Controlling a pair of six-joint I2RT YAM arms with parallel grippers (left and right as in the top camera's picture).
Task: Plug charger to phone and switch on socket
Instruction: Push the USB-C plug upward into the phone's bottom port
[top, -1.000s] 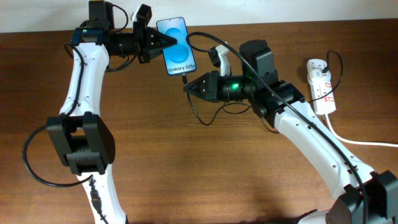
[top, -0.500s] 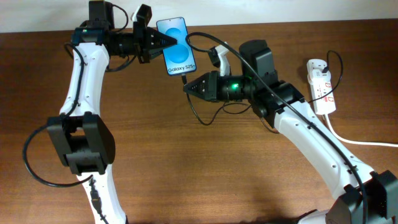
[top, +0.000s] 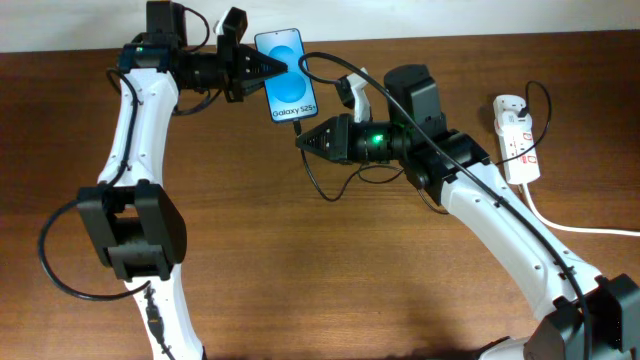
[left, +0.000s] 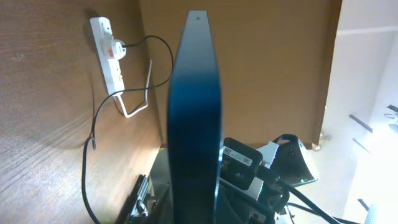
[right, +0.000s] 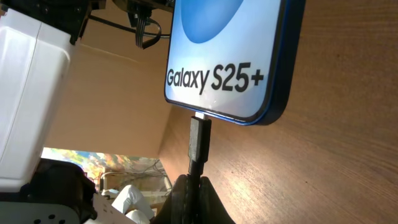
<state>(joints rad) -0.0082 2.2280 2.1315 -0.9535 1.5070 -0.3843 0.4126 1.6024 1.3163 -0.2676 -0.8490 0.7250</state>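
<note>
The right arm's fingers (right: 193, 199) are pressed together on the charger (right: 200, 140), pinching the black cable just behind its small plug tip. In the right wrist view the tip stands upright against the lower edge of the phone (right: 230, 56), meeting the frame directly below the words "Galaxy S25+". Whether the plug is fully seated cannot be told.

From overhead, the phone (top: 286, 74) sits screen-up near the far edge of the brown worktop (top: 300, 260), its blue-and-white display lit. The left arm's fingers (top: 264, 68) grip it at its left long side. The left wrist view shows the handset edge-on as a dark, narrow slab. The right arm's fingers (top: 300, 142) point at its lower end from just beside it, and the charger's thin cable (top: 318, 180) loops loosely on the wood beneath that arm.

The socket (top: 518, 140), a white strip with red switches, lies well apart at the far right of the worktop. A thin black lead runs from its plug head and a thick white cord (top: 560, 222) trails away. The switch position cannot be made out.
</note>
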